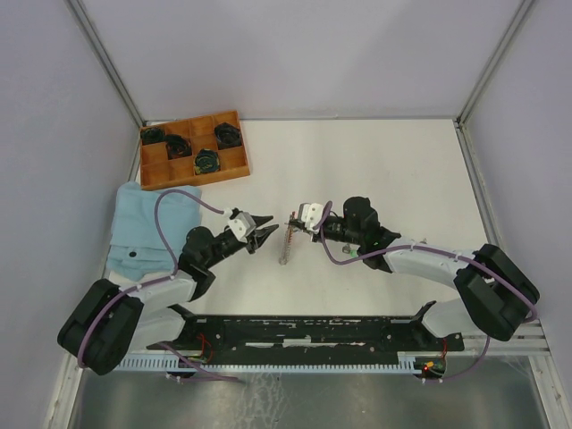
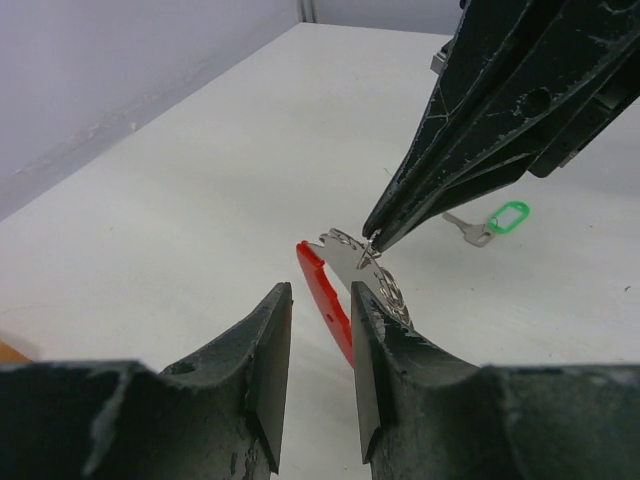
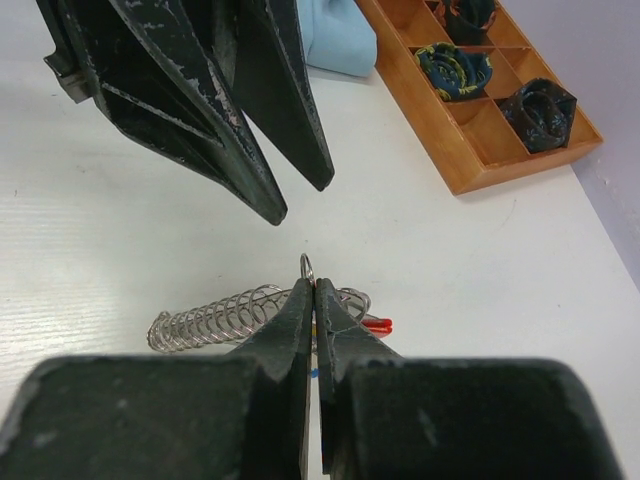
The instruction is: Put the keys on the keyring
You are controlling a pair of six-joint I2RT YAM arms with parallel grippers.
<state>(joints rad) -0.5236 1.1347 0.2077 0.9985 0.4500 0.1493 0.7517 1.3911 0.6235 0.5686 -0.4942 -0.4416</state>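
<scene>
My right gripper (image 1: pixel 293 220) (image 3: pixel 313 285) is shut on the keyring's small metal ring (image 3: pixel 307 265), holding it well above the table at mid-table. Under the ring trail the silver coiled chain (image 3: pixel 210 318) (image 1: pixel 284 243) and the red strap (image 2: pixel 325 290) (image 3: pixel 377 324). A speck of blue shows low between the right fingers. My left gripper (image 1: pixel 260 234) (image 2: pixel 320 295) faces the ring from the left, a short way off, open, with nothing between its fingers. One key with a green head (image 2: pixel 495 222) lies flat on the table beyond the right gripper (image 2: pixel 372 240). Other keys are hidden.
A wooden compartment tray (image 1: pixel 195 180) (image 3: pixel 470 170) holding dark round coils (image 1: pixel 177 143) stands at the back left. A light blue cloth (image 1: pixel 147 228) (image 3: pixel 340 40) lies left of the left arm. A black rail (image 1: pixel 304 332) runs along the near edge.
</scene>
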